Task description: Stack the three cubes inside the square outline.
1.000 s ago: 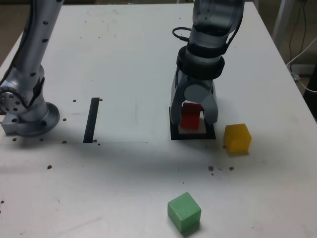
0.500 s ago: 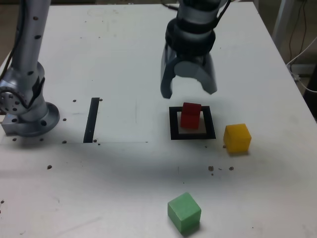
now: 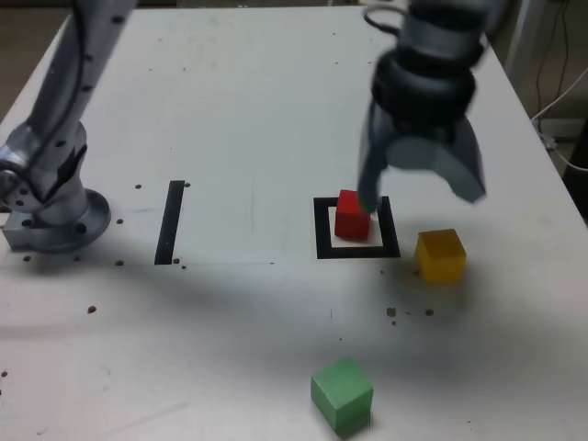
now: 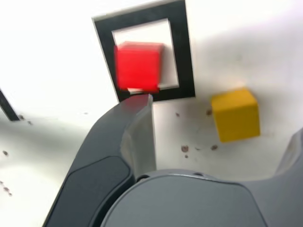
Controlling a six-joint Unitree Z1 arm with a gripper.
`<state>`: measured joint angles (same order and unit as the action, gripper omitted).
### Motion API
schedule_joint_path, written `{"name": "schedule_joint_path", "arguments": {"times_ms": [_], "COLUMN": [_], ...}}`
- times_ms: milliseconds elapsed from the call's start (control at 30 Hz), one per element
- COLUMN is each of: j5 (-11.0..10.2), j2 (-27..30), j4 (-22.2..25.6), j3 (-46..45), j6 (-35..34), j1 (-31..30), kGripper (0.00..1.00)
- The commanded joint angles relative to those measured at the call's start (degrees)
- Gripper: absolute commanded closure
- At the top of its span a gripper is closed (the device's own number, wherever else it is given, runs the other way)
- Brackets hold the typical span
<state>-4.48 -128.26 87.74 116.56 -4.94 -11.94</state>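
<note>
white tabletop (image 3: 230, 340), scattered dark specks, shadow bands across it. red cube (image 3: 349, 219) sits in the square outline (image 3: 358, 253), off toward the exterior view's left side of it; in the wrist view it overlaps the black border, can't tell if that's just the angle. if it really is off-centre, anything stacked on it inherits the offset and could overhang the border. gripper (image 3: 420, 195) is blurred, jaws spread wide, nothing between them; one finger covers a bit of the red cube in the exterior view, looks above it, contact can't be told. risk: a low sideways swing clips the red cube and shoves it out of the square. yellow cube (image 3: 441, 257) is just beside the outline, apart from it, likely the next pick. wrist view shows it turned relative to the fingers, so closing without matching that angle could twist it or catch a corner. coming down too far to one side would land a finger on top of it, and the near finger has the border close by. green cube (image 3: 342, 395) is well apart, turned corner-on, same grip-angle risk; as third block any lean below would probably tip it. black strip (image 3: 169, 223) is a possible mix-up for the target, low risk. arm base (image 3: 69, 230) at the exterior view's left, far from the cubes.
</note>
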Motion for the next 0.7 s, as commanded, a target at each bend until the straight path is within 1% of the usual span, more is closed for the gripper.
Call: {"name": "schedule_joint_path", "arguments": {"times_ms": [0, 133, 533, 667], "j5": [0.4, 1.7, 4.3, 5.2], "j2": [-1.6, -4.7, -9.4, -11.0], "j4": [1.6, 3.5, 3.8, 3.8], "j3": [4.2, 7.7, 11.4, 12.2], "j6": [-0.9, -2.6, -2.3, -1.6], "j1": [-0.6, -1.3, -1.4, -1.2], "kGripper": [0.01, 0.01, 0.02, 0.05]}}
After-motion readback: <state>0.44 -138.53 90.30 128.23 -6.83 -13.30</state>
